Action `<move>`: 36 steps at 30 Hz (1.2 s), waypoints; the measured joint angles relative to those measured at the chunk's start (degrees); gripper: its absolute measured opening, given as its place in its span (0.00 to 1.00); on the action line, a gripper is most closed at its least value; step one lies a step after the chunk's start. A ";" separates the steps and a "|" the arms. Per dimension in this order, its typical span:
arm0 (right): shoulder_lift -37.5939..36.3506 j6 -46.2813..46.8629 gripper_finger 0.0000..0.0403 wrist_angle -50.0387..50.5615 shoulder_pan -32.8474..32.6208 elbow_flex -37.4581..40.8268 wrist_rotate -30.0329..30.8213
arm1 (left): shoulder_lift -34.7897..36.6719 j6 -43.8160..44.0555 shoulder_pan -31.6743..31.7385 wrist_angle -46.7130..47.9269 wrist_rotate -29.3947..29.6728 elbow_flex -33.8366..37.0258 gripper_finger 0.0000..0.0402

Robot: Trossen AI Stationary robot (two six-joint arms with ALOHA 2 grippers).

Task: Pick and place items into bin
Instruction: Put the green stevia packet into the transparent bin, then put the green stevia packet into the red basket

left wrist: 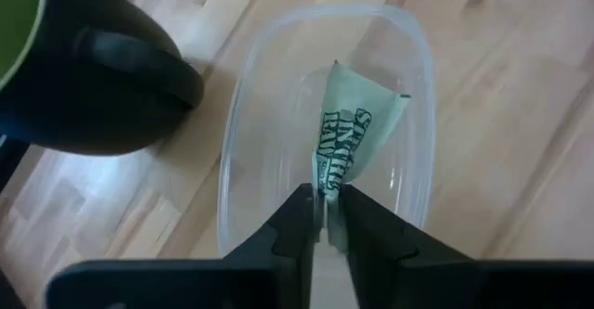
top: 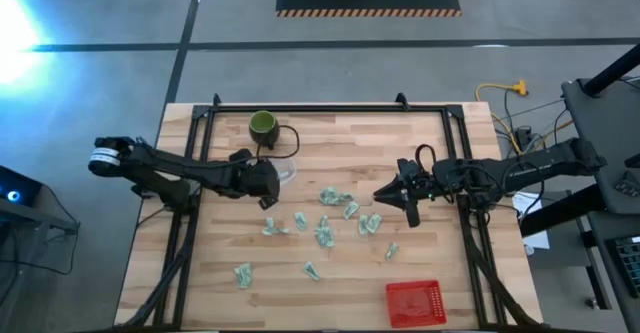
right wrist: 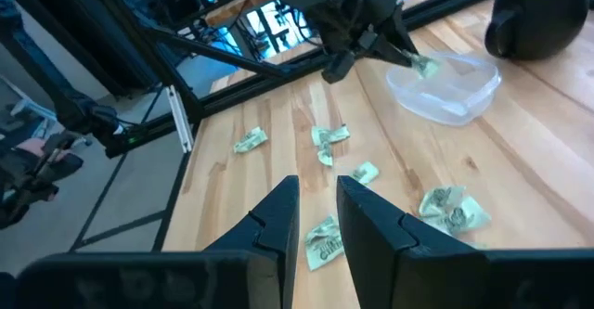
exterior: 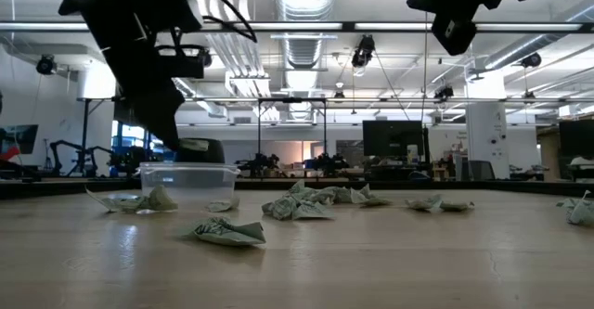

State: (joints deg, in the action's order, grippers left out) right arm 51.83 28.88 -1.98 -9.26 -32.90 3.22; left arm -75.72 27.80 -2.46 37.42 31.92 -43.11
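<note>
Several pale green-and-white packets [top: 335,196] lie scattered over the middle of the wooden table, shown also in the low view [exterior: 227,232] and the right wrist view [right wrist: 450,207]. A clear plastic bin [top: 288,171] [left wrist: 232,160] stands beside a dark green cup [top: 263,126]. My left gripper [top: 270,188] [left wrist: 327,198] hovers over the bin, shut on one packet [left wrist: 357,133]. My right gripper [top: 382,195] [right wrist: 318,193] hangs above the packets at centre right. It is open by a narrow gap, with nothing between its fingers. My left gripper pinches one end of the packet [left wrist: 327,174] between its two fingertips. The fingers slant down from the table's left. The rest of the packet [right wrist: 427,66] hangs past the fingertips over the bin's open top; whether it touches the bin, I cannot tell.
A red mesh basket [top: 415,301] sits at the table's near right. The green cup [right wrist: 538,17] stands just beyond the bin toward the far edge. Black frame rails [top: 330,107] run along the far and side edges. Bare wood lies at the near left.
</note>
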 joint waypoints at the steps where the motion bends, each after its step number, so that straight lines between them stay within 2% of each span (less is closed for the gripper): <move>1: 0.00 0.49 0.17 -0.06 0.01 0.35 0.00 | -0.25 0.01 0.20 0.25 0.17 0.00 0.14; 9: 0.00 1.60 0.17 0.01 0.00 1.52 -0.13 | -0.66 0.18 0.61 0.17 0.35 -0.23 0.30; 13: 0.00 0.92 0.17 0.43 -0.09 1.54 -4.23 | 0.96 0.22 0.62 1.01 -1.93 -1.87 0.35; 19: 1.03 0.35 0.17 11.46 -3.66 1.61 -6.54 | 6.23 -0.12 -0.13 0.56 -8.05 -5.77 0.35; 28: 6.27 -7.46 0.18 12.57 -7.78 0.56 -4.76 | 14.15 0.39 -3.77 -0.86 -8.83 -7.89 0.35; 36: 12.67 -8.92 0.30 21.20 -11.12 -0.76 -13.99 | 15.82 3.28 -4.89 -0.94 -8.76 -7.07 0.35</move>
State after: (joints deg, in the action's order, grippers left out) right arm 64.50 19.96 19.22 -20.37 -33.66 -10.77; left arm -59.89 31.08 -7.35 36.48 23.17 -50.19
